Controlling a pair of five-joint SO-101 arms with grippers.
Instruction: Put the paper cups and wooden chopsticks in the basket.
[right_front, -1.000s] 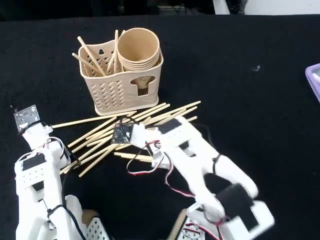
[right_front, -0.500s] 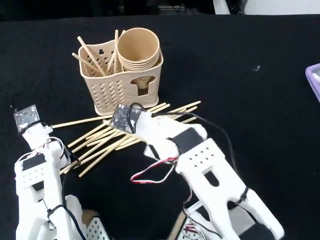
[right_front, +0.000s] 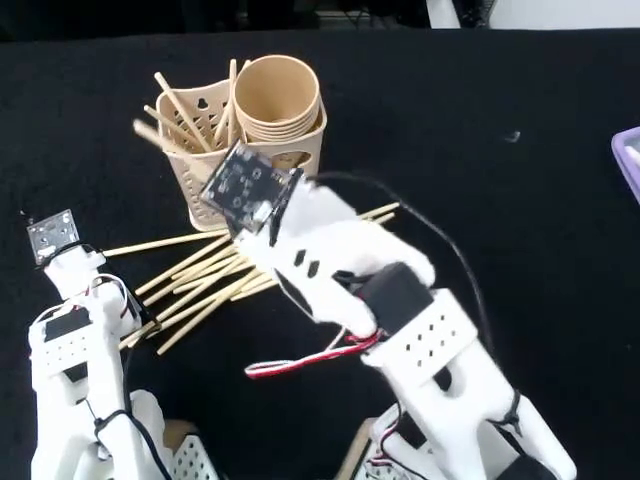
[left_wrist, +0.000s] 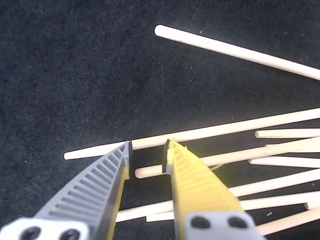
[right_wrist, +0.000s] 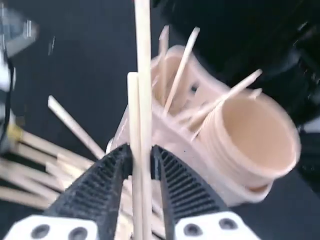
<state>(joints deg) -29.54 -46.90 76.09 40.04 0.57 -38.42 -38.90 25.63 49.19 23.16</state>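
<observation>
Right gripper (right_wrist: 141, 155) is clamping two wooden chopsticks (right_wrist: 145, 60) close against the basket (right_wrist: 175, 145), which is already holding the stacked paper cups (right_front: 277, 95) and several sticks. Left gripper (left_wrist: 147, 150), jaws slightly parted and gripping nothing, is hovering over the loose pile (right_front: 200, 280) lying before the basket, judged as awaiting collection.

Overhead, close wrist views; chopsticks (left_wrist: 225, 129) seemingly shared

No legible text, no labels or numbers on basket (right_front: 183, 172), paper cups (right_front: 278, 95), wooden chopsticks (right_front: 195, 280)
</observation>
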